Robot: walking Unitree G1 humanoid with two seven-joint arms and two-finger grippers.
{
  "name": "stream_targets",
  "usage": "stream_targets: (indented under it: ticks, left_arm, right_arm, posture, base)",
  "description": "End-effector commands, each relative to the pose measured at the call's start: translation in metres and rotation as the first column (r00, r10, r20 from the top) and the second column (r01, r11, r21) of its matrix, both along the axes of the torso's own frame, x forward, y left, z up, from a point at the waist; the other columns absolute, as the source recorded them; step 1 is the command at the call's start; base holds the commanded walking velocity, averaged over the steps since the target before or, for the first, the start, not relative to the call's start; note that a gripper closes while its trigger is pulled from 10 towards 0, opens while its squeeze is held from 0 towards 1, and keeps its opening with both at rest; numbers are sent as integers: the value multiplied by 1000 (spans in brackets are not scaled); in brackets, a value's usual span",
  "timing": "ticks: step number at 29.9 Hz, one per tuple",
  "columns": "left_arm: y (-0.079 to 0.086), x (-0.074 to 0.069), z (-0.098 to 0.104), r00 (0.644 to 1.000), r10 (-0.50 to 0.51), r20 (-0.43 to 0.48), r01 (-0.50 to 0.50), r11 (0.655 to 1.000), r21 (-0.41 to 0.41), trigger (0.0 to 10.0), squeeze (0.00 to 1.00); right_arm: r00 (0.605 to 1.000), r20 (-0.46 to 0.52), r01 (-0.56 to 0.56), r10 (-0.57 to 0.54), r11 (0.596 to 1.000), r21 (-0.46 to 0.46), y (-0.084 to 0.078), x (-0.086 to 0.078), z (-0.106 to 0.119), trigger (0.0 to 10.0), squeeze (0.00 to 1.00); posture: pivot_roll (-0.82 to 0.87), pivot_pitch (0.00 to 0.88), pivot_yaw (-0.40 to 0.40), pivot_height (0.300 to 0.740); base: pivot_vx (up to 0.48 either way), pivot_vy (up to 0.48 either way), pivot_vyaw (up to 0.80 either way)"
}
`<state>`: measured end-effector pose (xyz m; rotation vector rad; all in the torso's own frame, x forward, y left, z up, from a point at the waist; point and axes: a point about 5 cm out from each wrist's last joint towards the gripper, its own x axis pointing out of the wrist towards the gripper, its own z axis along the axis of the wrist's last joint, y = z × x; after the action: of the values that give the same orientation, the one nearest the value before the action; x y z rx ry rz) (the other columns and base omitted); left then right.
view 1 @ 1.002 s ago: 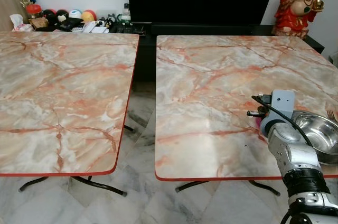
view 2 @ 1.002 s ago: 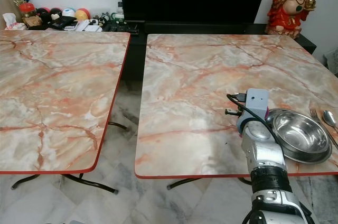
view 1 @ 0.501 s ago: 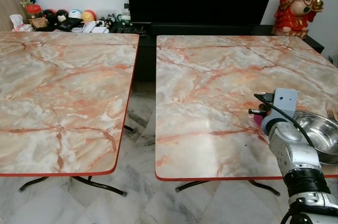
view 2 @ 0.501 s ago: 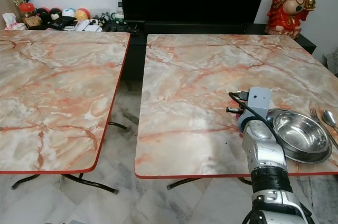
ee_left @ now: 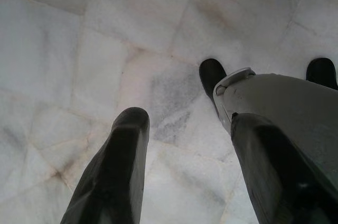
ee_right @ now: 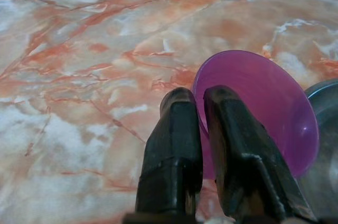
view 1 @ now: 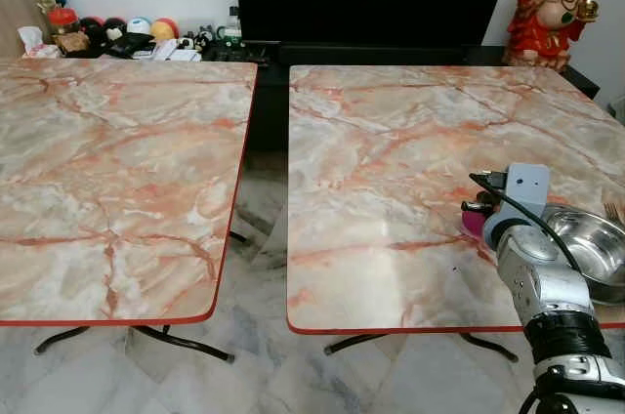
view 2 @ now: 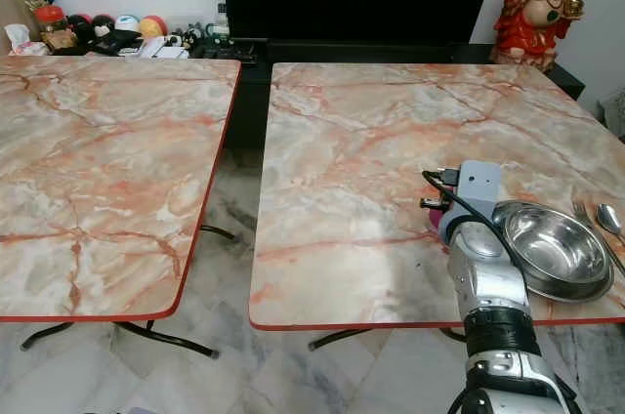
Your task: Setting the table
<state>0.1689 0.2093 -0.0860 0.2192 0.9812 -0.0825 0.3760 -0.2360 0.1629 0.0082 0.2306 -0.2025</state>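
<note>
A translucent purple cup (ee_right: 264,108) stands on the marble right table (view 1: 391,150), touching the left side of a steel bowl (view 2: 557,243). My right gripper (ee_right: 199,100) is shut on the cup's rim, one finger inside and one outside. From the head, my right wrist (view 1: 522,189) covers most of the cup, and a pink sliver (view 1: 473,222) shows beside it. A fork (view 2: 583,211) and a spoon (view 2: 610,219) lie just right of the bowl. My left gripper (ee_left: 185,123) hangs open over the floor, holding nothing.
A second marble table (view 1: 107,160) stands to the left across a narrow gap. Behind both are a dark TV cabinet (view 1: 371,4), a red statue (view 1: 555,9) and a cluttered shelf (view 1: 117,38). The bowl sits close to the right table's front edge.
My right wrist has edged slightly to the right, toward the bowl, and a little more of the pink cup shows beside it. Everything else is as before.
</note>
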Motion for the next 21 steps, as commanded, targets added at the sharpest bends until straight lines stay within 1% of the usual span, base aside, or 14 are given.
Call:
stream_targets:
  ticks: [1,12,17,18,21]
  left_arm:
    - [2,-5,-2,1000,5,-21,-5,1000,4,10000,0]
    - [1,-6,-2,1000,8,-23,-8,1000,3,10000,0]
    - [1,-6,-3,1000,7,-23,-7,1000,3,10000,0]
    - [1,-6,-3,1000,7,-23,-7,1000,3,10000,0]
    - [1,-6,-3,1000,8,-23,-8,1000,3,10000,0]
  right_arm:
    - [999,45,6,-6,1000,-5,-3,2,11,10000,0]
    - [999,49,-6,7,1000,-13,-2,2,12,10000,0]
    - [999,32,-20,21,999,-27,-1,2,9,10000,0]
    - [999,30,-20,21,999,-28,-1,2,9,10000,812]
    - [999,24,-23,24,999,-28,0,2,7,10000,824]
  posture:
    - [-35,80,-16,740]
    - [-33,82,-17,740]
    - [-33,82,-19,740]
    - [-33,82,-19,740]
    - [-33,84,-20,740]
  base:
    - [0,0,0]
    - [0,0,0]
    - [0,0,0]
    - [0,0,0]
    - [0,0,0]
